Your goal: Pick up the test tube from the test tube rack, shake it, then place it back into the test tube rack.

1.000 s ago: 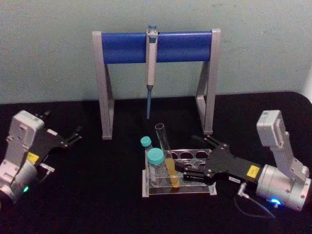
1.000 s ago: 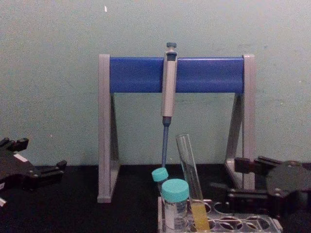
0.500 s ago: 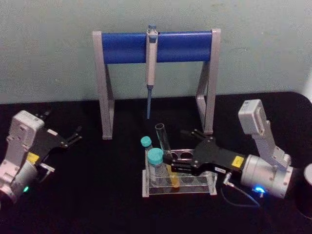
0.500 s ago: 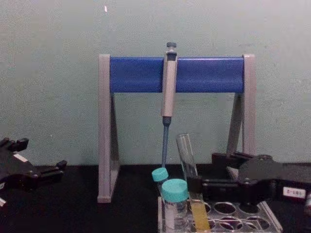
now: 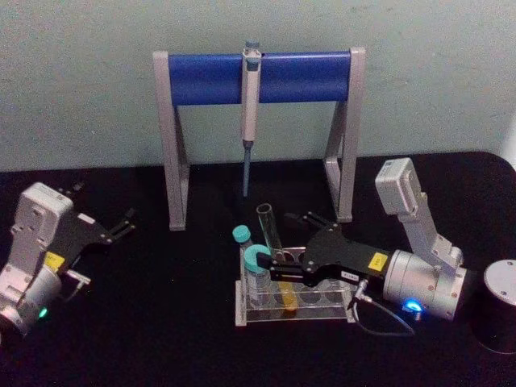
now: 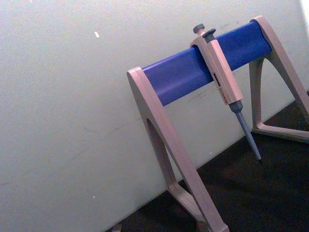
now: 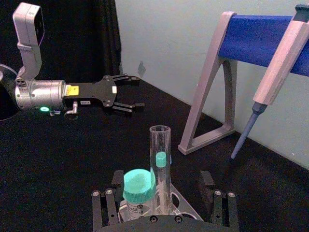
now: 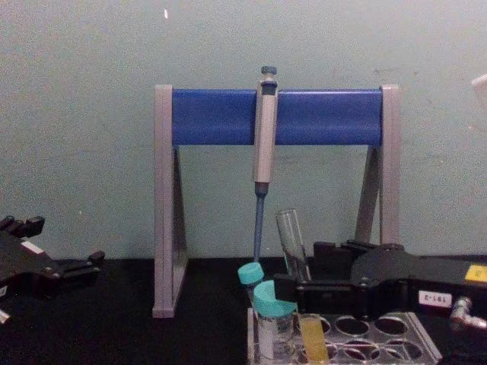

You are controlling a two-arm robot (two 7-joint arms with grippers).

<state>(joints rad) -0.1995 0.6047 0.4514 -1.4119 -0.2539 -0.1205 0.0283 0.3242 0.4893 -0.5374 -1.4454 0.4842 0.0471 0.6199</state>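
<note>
Head view: one test tube [image 5: 268,228] stands tilted in the single test tube rack [image 5: 322,311], between the right gripper [image 5: 279,268] fingers, which are spread and not clamped. Two teal-capped vials [image 5: 241,235] stand beside it. The left gripper [image 5: 125,223], fingers apart, sits parked at the left.

Our right gripper [image 5: 278,268], at the head view's lower right, is flat and black with a yellow label — behind it a silver-grey cylindrical wrist, a blue light, a thin looping cable and a pale grey boxy module. Our left gripper [image 5: 122,224], at the left edge, matches, its light green.
</note>
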